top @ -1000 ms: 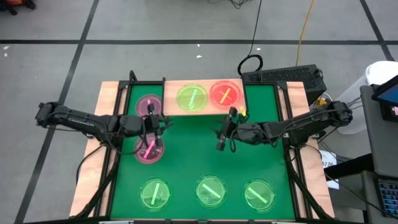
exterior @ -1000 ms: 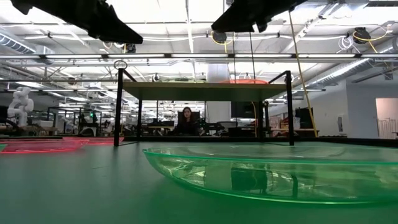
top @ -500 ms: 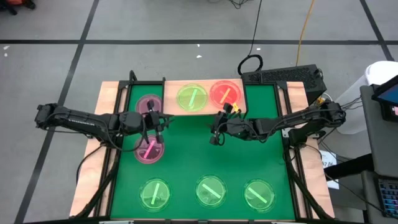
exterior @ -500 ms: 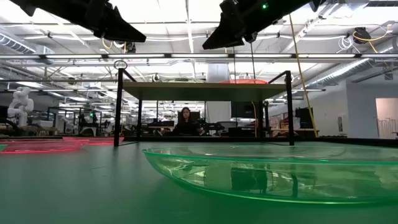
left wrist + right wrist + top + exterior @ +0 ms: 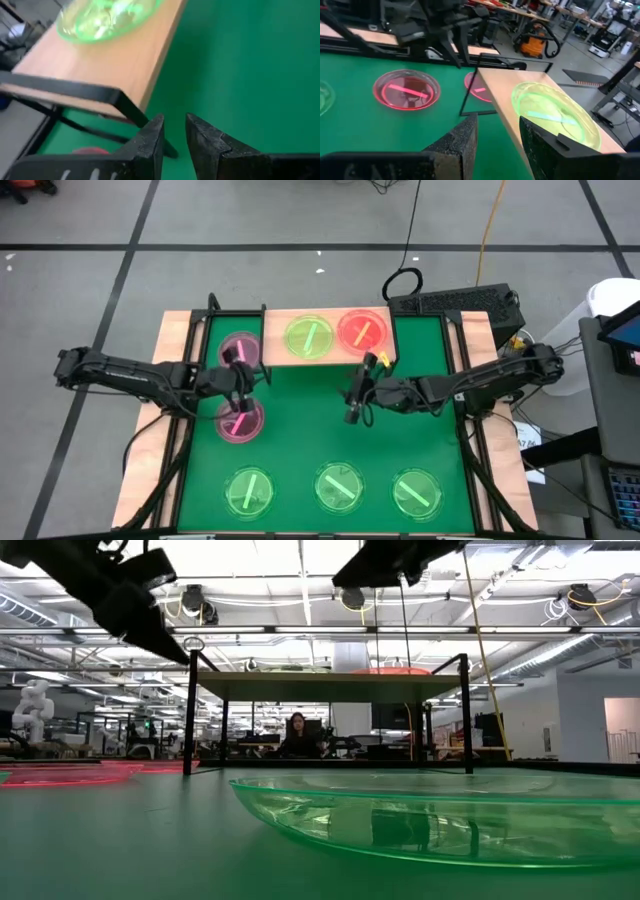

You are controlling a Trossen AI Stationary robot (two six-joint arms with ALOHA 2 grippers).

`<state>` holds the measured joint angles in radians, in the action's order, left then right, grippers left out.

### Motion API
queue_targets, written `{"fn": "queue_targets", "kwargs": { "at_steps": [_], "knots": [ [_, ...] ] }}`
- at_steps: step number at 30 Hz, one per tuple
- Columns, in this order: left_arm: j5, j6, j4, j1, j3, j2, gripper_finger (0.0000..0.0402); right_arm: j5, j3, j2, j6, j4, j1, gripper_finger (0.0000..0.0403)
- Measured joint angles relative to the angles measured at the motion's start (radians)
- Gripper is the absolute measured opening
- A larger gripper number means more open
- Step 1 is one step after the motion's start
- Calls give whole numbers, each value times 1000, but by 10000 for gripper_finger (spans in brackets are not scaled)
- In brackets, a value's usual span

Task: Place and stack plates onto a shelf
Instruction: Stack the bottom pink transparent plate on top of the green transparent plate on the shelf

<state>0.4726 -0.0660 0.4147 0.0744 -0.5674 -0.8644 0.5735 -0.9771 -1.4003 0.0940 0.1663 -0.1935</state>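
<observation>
The shelf [image 5: 275, 345] stands at the far side of the green mat and bears a green plate [image 5: 308, 338] and a red-orange plate [image 5: 362, 330]. One pink plate [image 5: 240, 348] lies on the mat by the shelf's left end. Another pink plate [image 5: 240, 422] lies nearer. Three green plates [image 5: 339, 486] line the near edge. My left gripper [image 5: 248, 383] hangs open between the two pink plates, tipped downward, with nothing between its fingers [image 5: 172, 142]. My right gripper [image 5: 353, 410] hovers open over the mat, just in front of the shelf [image 5: 500, 82].
The shelf's black legs [image 5: 80, 92] stand close ahead of my left gripper. Bare green mat [image 5: 310, 430] lies in the middle, between the arms and the front row of plates. A person [image 5: 298, 735] sits far behind the table.
My left gripper has tipped its fingers downward and sunk a little toward the mat by the near pink plate. My right gripper swung toward the table's left, along the shelf's front, then came back to about where it was. No plate has moved.
</observation>
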Motion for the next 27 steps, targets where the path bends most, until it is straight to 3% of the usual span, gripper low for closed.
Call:
{"fn": "queue_targets", "kwargs": {
  "at_steps": [12, 22, 27],
  "knots": [
    [-78, -95, 230, 1, 0, -6, 86, 31, 0, 4, -30, -92, -64, 128],
    [-184, -207, 221, 7, 3, -29, 86, 32, 28, 4, -31, -74, -70, 128],
    [-255, -284, 120, 46, 3, -119, 86, 30, 39, 4, -41, -72, -70, 128]
  ]
}}
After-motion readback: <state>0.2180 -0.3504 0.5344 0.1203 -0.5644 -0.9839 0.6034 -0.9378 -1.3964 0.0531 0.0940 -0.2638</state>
